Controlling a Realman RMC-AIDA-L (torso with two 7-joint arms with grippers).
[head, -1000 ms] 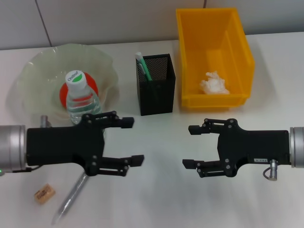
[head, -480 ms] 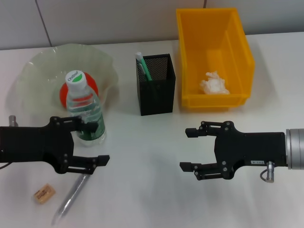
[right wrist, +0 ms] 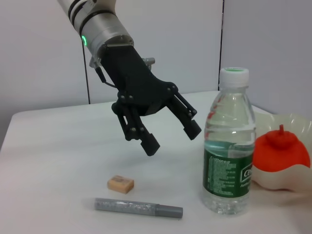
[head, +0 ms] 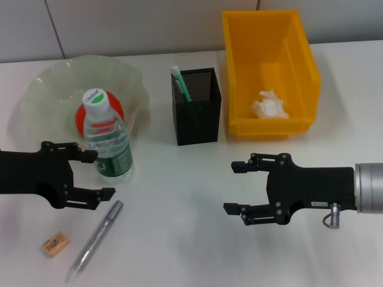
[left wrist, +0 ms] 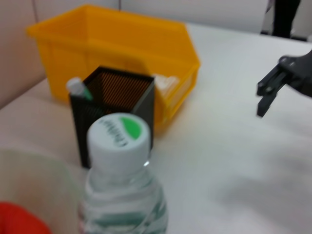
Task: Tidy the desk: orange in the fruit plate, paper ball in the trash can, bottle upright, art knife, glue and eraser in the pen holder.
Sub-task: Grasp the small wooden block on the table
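The bottle (head: 108,143) stood upright near the table's left edge, touching the fruit plate (head: 42,95). My left gripper (head: 90,174) hung just beside it, jaws wide and empty. My right gripper (head: 239,186) gaped empty over open table (head: 179,239). The bottle partly hid the orange (head: 81,116).

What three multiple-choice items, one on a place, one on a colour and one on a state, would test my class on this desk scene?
1. Where does the paper ball lie?
A. in the yellow bin
B. in the fruit plate
C. on the table

2. What colour is the pen holder?
A. white
B. black
C. orange

3. How does the bottle stand?
A. on its side
B. upside down
C. upright

Key: 1 A, the paper ball sits inside the yellow bin. 2 B, the pen holder is black mesh. 3 C, the bottle stands upright on the table, cap up, beside the fruit plate.
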